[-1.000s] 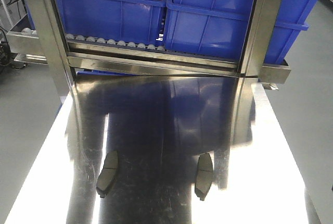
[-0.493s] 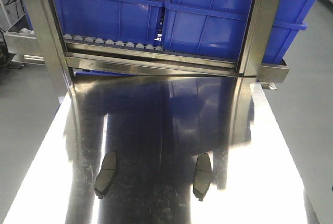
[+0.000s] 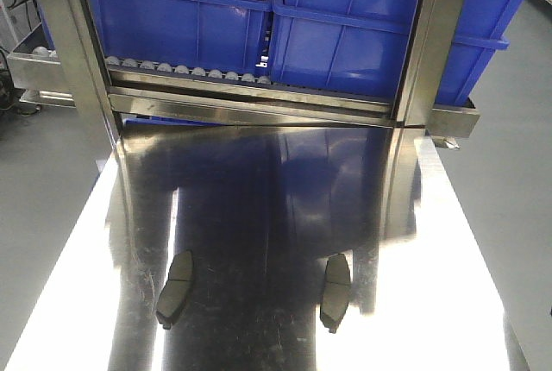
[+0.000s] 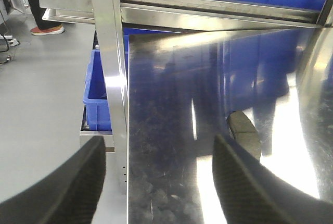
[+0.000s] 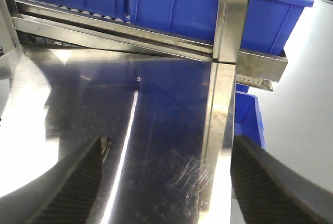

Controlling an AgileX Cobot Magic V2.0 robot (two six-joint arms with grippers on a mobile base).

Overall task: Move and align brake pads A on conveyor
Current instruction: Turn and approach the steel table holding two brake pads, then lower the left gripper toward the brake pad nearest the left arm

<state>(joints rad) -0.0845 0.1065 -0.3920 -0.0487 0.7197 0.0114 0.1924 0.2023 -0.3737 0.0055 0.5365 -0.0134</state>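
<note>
The left tool [image 4: 158,148] hangs released, its two dark fingers spread wide with nothing between them. One of the brake pads A [image 4: 244,133] lies flat on the table [image 4: 166,94] just ahead of its right-hand finger, which partly hides it. The right tool [image 5: 167,148] is likewise spread and empty. A dark sliver shows at the tip of its left-hand finger, too little to call a pad for certain.

In the front view the left pad [image 3: 175,289] and the right pad [image 3: 335,293] lie well apart, each running lengthwise away from the tools.

Farther ahead of the tools stand the steel posts [image 3: 82,69] and, beyond them, the blue bins [image 3: 345,26].

Compared with a second ago, pads, posts and bins all sit slightly further left together. Over the last half second nothing shifts. I judge that the camera or base moved and has now settled, and that the pads were not touched.

For the task, nothing is picked up yet. Only two pads are in sight, and the conveyor appears beyond them, under the blue bins, so the first grasp looks like the step in hand.
</note>
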